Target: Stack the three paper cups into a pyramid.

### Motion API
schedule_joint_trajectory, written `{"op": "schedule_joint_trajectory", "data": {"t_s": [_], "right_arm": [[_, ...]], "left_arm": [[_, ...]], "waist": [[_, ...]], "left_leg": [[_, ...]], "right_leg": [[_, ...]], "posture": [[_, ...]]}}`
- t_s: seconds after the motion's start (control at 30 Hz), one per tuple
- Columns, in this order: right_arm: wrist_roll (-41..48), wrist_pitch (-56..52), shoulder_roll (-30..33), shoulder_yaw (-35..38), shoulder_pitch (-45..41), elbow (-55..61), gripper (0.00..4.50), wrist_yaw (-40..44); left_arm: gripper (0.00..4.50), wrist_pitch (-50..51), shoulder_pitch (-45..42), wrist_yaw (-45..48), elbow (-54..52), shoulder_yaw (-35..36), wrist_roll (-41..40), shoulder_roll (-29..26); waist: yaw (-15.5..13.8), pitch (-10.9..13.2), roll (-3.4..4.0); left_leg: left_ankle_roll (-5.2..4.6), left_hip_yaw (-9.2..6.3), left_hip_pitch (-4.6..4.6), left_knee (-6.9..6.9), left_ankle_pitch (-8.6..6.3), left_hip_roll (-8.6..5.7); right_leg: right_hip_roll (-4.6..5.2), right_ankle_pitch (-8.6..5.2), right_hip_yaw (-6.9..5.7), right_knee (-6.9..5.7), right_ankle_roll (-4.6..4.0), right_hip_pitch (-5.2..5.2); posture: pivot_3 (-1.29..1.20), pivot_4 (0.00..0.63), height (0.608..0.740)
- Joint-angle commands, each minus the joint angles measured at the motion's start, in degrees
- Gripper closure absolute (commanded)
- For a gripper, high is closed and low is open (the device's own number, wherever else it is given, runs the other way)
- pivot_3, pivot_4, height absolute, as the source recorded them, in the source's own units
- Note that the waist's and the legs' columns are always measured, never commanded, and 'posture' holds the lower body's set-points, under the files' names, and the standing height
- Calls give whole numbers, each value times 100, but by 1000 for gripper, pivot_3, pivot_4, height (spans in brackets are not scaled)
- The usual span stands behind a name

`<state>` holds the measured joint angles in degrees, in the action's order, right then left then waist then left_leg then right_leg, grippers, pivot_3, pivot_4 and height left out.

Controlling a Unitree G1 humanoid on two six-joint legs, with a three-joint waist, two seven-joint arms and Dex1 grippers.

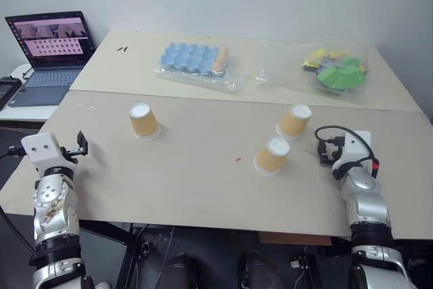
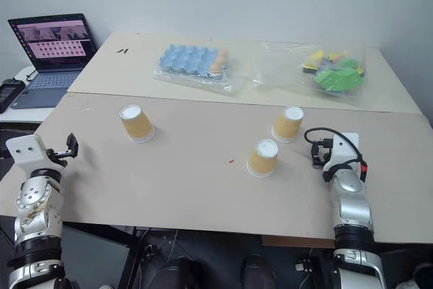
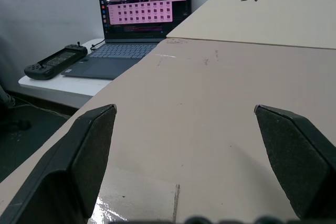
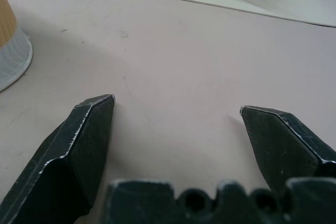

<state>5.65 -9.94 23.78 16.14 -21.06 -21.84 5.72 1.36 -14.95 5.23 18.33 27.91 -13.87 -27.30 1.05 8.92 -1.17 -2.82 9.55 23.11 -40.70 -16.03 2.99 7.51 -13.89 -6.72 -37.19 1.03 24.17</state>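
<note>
Left eye view looks down on a beige surface [image 1: 203, 181] where the three paper cups stand upside down, white bases up, all apart from one another. Taking the middle of the surface as the clock's centre, one cup [image 1: 143, 121] stands at about ten o'clock, alone and well apart from the others. A second cup [image 1: 294, 122] stands at about two o'clock, and the third cup [image 1: 272, 156] sits near it, toward four o'clock and closer to the robot. No cup rests on another, so no pyramid is built.

The left gripper [image 1: 81, 144] hangs at the surface's left edge, at about nine o'clock, well apart from every cup. In the left wrist view its jaws stand wide apart with nothing between them, only bare surface ahead. The right gripper [image 1: 327, 156] lies over the surface at about three o'clock, just to the right of the two nearer cups. In the right wrist view its jaws are likewise spread wide and hold nothing; a cup's ribbed white rim [image 4: 13, 59] shows off to one side, clear of the fingers [image 4: 89, 140].

Beyond, at twelve o'clock, a second tabletop carries a blue tray in a clear bag [image 1: 196, 62] and a bag of green and yellow pieces [image 1: 338, 69]. A laptop [image 1: 51, 52] stands open at eleven o'clock.
</note>
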Motion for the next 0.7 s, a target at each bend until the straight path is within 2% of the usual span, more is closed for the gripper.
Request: {"op": "schedule_joint_trajectory", "data": {"t_s": [0.03,0.13,0.23,0.33,0.47,0.6,0.7], "right_arm": [[-22,133,148,62,-63,19,54,27],[-48,74,428,-2,-42,-9,54,362],[96,-88,929,-115,70,64,54,1235],[361,-389,1588,-223,250,342,54,2408],[981,-1030,2480,-355,598,1116,54,4127],[1698,-1559,2832,-455,682,1926,54,5262],[2001,-1916,2782,-1020,237,2681,54,5827]], "left_arm": [[0,272,288,698,-1107,-364,-457,-47],[0,1135,1188,2446,-3027,-1227,-1466,-445],[0,1682,1656,3136,-3730,-1416,-1829,-953],[0,1894,1811,3564,-3934,-1542,-1858,-1285],[0,1901,1709,3807,-3822,-1648,-1749,-1381],[0,1887,1556,3891,-3745,-1762,-1670,-1322],[0,1854,1430,3928,-3662,-1925,-1560,-1257]], "waist": [[1,0,0],[-6,0,1],[-10,0,17],[-12,-2,58],[-18,-9,80],[19,-12,75],[14,-12,76]], "left_leg": [[0,0,0,0,0,0],[-5,1,6,1,-4,0],[-7,3,8,4,-6,-4],[-1,3,-1,6,-2,3],[-3,6,-18,6,-2,2],[-5,7,-26,6,-4,9],[-6,8,-24,6,-4,7]], "right_leg": [[0,0,0,0,0,0],[4,0,2,0,0,3],[11,-1,4,9,2,7],[-3,-2,6,6,1,5],[-3,-2,21,2,1,-8],[-8,1,30,1,-3,-13],[-7,2,32,1,-4,-8]], "posture": [[0,150,733],[0,150,733],[0,150,733],[0,150,733],[0,150,733],[0,150,733],[0,150,733]]}}
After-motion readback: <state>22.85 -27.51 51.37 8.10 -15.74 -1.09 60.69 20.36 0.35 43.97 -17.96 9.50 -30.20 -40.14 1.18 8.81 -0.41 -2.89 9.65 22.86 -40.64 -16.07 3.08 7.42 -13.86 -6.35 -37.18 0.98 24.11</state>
